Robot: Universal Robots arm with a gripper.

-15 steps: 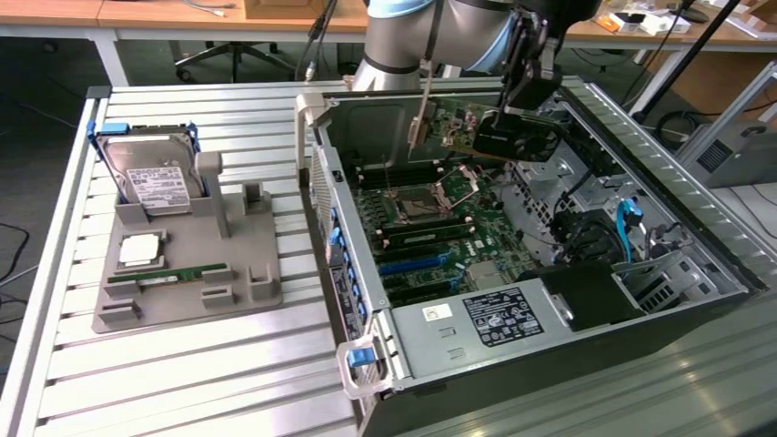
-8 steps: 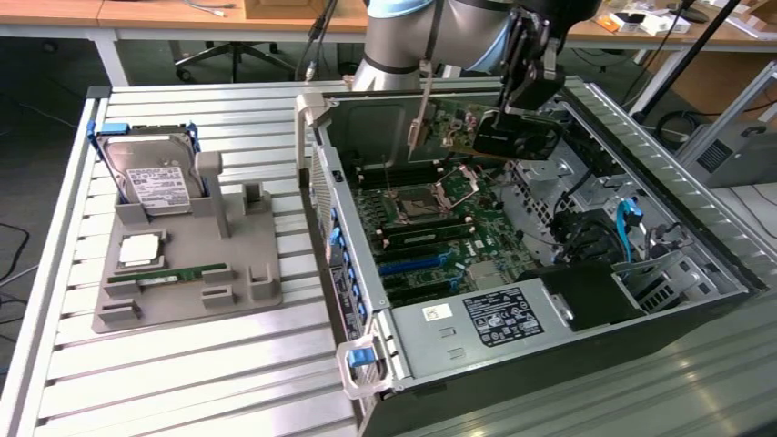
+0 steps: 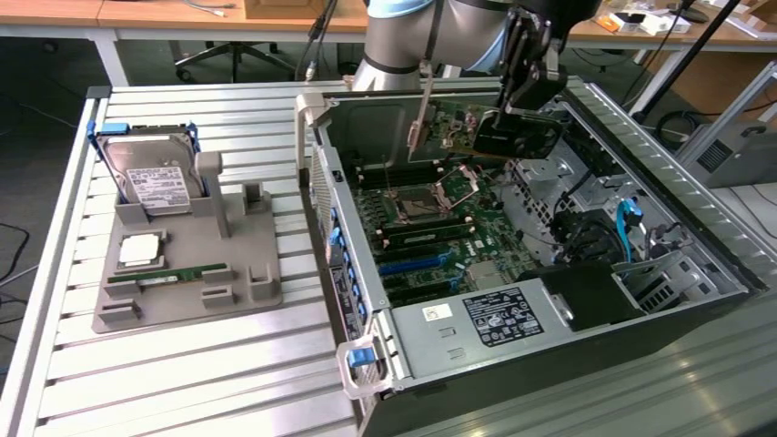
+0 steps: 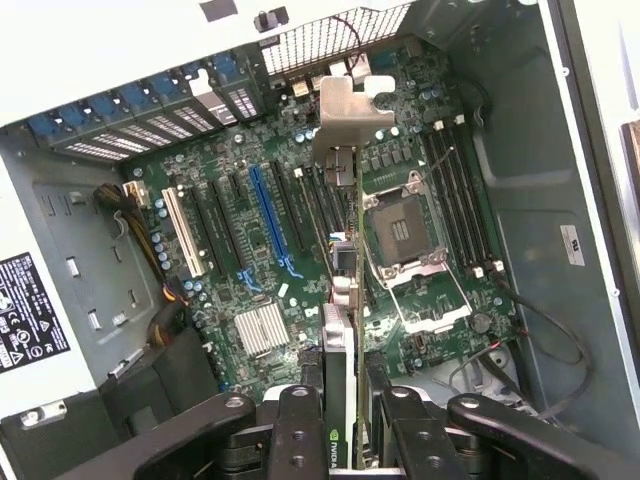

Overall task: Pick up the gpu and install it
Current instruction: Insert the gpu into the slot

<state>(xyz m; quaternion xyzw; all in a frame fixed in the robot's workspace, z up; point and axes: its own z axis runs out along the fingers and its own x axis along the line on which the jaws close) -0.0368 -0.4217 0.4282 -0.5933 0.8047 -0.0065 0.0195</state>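
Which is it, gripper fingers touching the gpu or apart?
Touching. In the wrist view the gpu stands edge-on, pinched between the two fingers of the gripper.

Silver-grey cylindrical arm (image 3: pixel 407 41), thick and smooth, topped with a pale blue joint cap (image 3: pixel 401 7). Ends in a black hand (image 4: pixel 345 400): glossy, blocky linked fingers (image 4: pixel 298 430), with round metal pivot pins (image 4: pixel 233 402) set at each knuckle.

Exterior view is looking down obliquely over the open case (image 3: pixel 570 373); wrist view is hovering close above the shared motherboard (image 4: pixel 400 150)
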